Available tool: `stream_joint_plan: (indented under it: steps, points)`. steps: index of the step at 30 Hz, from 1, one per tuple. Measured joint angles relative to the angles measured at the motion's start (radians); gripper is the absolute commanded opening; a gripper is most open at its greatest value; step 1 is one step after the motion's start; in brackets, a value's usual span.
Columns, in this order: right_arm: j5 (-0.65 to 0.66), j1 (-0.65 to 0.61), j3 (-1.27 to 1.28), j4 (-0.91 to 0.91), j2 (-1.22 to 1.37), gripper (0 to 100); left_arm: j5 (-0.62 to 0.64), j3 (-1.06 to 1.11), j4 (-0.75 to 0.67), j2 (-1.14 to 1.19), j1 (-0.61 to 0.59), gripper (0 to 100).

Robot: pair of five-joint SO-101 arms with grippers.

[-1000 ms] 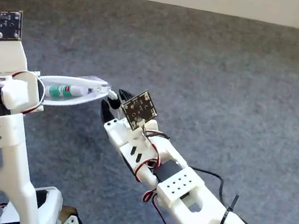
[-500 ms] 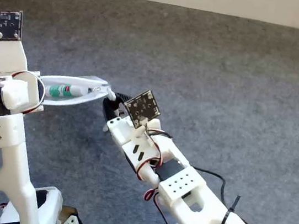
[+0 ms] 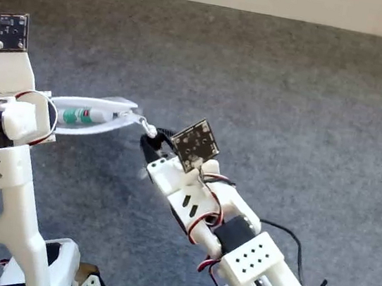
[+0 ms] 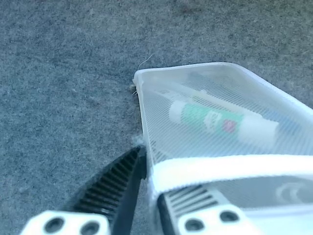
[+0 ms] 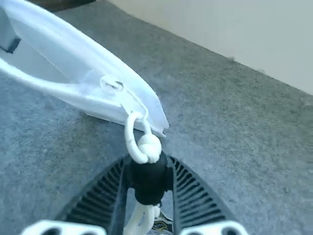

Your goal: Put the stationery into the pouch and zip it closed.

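Hanging over the carpet (image 3: 290, 93) at the left in the high view, the pouch (image 3: 99, 116) is tilting slightly. Left wrist view: the left gripper (image 4: 149, 169) is clenching its edge, glue stick (image 4: 222, 120) inside. Right wrist view: the right gripper (image 5: 147, 181) is pinching the zip cord (image 5: 142, 147).

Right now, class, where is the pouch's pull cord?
In the right wrist view, the pull cord runs from the tip of the pouch into the right pincer, which pinches it.
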Motion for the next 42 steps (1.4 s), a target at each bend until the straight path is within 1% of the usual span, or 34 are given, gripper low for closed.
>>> stream_joint_plan:
  steps: [5, 8, 14, 18, 23, 26, 29, 35, 42]
  points:
    - [0.044, -0.041, 0.0, 0.078, -0.008, 0.3, 0.0, 0.0, 0.0, 0.0, 0.0, 13]
    - [0.051, -0.048, -0.002, 0.141, -0.009, 0.3, 0.0, 0.0, 0.0, 0.0, 0.0, 16]
    - [0.051, -0.049, -0.092, 0.311, -0.009, 0.3, 0.0, 0.0, 0.0, -0.002, 0.0, 18]
    - [0.077, -0.101, -0.146, 0.445, -0.011, 0.3, -0.04, 0.0, 0.0, -0.002, 0.006, 18]
    - [0.107, -0.158, -0.16, 0.549, -0.011, 0.3, -0.044, -0.031, 0.0, -0.002, 0.008, 18]
    - [0.107, -0.161, -0.16, 0.583, -0.044, 0.3, -0.048, -0.046, 0.0, -0.002, 0.048, 18]
    - [0.107, -0.178, -0.16, 0.594, -0.15, 0.3, -0.052, -0.049, 0.0, -0.002, 0.11, 18]
    - [0.107, -0.209, -0.061, 0.624, -0.417, 0.3, -0.155, -0.052, 0.0, -0.006, 0.255, 18]
    - [0.107, -0.213, 0.055, 0.624, -0.591, 0.3, -0.235, -0.054, -0.046, -0.012, 0.37, 18]
